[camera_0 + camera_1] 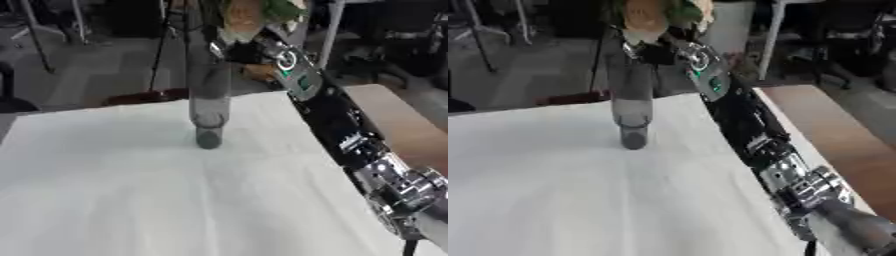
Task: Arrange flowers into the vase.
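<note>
Up top, right hand (248, 50) holding several flowers (644, 15) over one vase (208, 95), white table (131, 190)

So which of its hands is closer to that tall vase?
The right. Its right hand is up at the top of the vase, by the flowers. The left hand shows in neither view.

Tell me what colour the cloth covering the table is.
White: the cloth is plain white, with no pattern. The left eye view shows it best.
</note>
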You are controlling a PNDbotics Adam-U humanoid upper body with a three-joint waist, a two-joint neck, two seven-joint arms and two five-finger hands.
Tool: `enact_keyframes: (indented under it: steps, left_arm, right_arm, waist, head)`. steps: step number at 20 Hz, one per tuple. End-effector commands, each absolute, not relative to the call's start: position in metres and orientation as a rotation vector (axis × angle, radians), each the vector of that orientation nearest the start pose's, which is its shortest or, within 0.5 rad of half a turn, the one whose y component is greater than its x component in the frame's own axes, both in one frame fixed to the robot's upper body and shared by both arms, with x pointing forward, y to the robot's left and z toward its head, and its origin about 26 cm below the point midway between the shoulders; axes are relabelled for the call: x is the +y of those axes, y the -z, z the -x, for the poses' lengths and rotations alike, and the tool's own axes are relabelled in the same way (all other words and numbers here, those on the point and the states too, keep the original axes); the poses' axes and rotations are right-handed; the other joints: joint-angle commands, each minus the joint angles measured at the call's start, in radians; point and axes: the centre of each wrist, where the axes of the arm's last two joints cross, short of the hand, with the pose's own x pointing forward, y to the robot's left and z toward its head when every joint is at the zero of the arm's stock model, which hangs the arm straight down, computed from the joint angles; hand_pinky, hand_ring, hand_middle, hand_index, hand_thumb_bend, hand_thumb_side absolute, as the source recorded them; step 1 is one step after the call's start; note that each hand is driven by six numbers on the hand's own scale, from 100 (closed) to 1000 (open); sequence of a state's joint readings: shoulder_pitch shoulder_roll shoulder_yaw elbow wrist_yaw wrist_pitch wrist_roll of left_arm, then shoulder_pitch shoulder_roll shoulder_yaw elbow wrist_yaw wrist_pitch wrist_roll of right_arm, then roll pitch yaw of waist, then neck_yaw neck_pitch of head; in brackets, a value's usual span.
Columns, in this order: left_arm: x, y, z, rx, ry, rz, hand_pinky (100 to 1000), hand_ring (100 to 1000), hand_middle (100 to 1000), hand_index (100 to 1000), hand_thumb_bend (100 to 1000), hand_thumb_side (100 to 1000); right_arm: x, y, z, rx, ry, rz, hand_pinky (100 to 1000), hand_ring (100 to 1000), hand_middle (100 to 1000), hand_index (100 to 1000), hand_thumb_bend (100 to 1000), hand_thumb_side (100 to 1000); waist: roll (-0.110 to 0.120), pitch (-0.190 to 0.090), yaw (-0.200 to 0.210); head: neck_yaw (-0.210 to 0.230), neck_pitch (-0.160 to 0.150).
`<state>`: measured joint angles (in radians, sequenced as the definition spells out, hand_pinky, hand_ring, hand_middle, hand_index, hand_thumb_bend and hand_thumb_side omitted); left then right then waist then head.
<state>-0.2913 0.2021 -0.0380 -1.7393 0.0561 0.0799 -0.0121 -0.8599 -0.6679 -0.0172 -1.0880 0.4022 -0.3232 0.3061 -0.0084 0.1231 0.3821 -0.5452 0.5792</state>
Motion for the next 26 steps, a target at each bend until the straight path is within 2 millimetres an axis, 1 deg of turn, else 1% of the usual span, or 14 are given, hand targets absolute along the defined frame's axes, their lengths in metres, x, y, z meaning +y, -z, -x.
enact_keyframes:
  steps: [1, 3, 10, 11, 12, 13, 17, 26]
  left_arm:
    - [0.249, -0.133, -0.333, -1.954, 0.251, -0.026, 575, 703, 618, 660, 920, 630]
    - [0.248, -0.133, -0.333, -1.954, 0.250, -0.025, 575, 703, 618, 660, 920, 631]
    - [0.248, -0.133, -0.333, -1.954, 0.250, -0.025, 575, 703, 618, 660, 920, 631]
    - [0.248, -0.133, -0.333, -1.954, 0.250, -0.023, 575, 702, 618, 660, 913, 636]
    - [0.248, -0.133, -0.333, -1.953, 0.250, -0.022, 575, 702, 618, 660, 913, 636]
    - [0.248, -0.133, -0.333, -1.952, 0.251, -0.022, 575, 702, 618, 660, 911, 637]
    - [0.248, -0.132, -0.333, -1.949, 0.253, -0.022, 576, 702, 618, 660, 901, 643]
    - [0.248, -0.131, -0.333, -1.946, 0.256, -0.018, 576, 701, 618, 660, 901, 643]
  right_arm:
    - [-0.389, -0.282, -0.435, -1.900, -1.111, 0.845, 881, 913, 757, 905, 100, 687]
    - [-0.389, -0.281, -0.435, -1.902, -1.113, 0.851, 896, 925, 773, 912, 100, 686]
    - [-0.389, -0.280, -0.436, -1.903, -1.115, 0.856, 896, 925, 773, 912, 100, 686]
    - [-0.389, -0.280, -0.436, -1.893, -1.123, 0.856, 1000, 1000, 877, 969, 224, 761]
    - [-0.389, -0.279, -0.438, -1.878, -1.136, 0.856, 1000, 1000, 876, 972, 243, 760]
    - [-0.389, -0.278, -0.439, -1.863, -1.148, 0.855, 1000, 1000, 878, 973, 254, 780]
    - [-0.396, -0.274, -0.441, -1.821, -1.171, 0.846, 1000, 1000, 877, 978, 292, 800]
    - [-0.407, -0.271, -0.442, -1.788, -1.157, 0.859, 1000, 1000, 867, 981, 322, 844]
  waist:
    - [-0.012, -0.007, 0.001]
    - [-0.013, -0.007, 0.001]
    - [-0.013, -0.006, 0.002]
    - [-0.015, -0.005, 0.003]
    - [-0.017, -0.004, 0.005]
    - [-0.019, -0.005, 0.006]
    - [-0.023, -0.008, 0.010]
    - [-0.022, -0.005, 0.019]
  head:
    - [-0.003, -0.002]
    - [-0.003, -0.002]
    - [-0.003, -0.002]
    - [-0.005, -0.002]
    - [-0.007, -0.002]
    - [-0.008, -0.001]
    - [-0.010, -0.002]
    - [-0.017, -0.006]
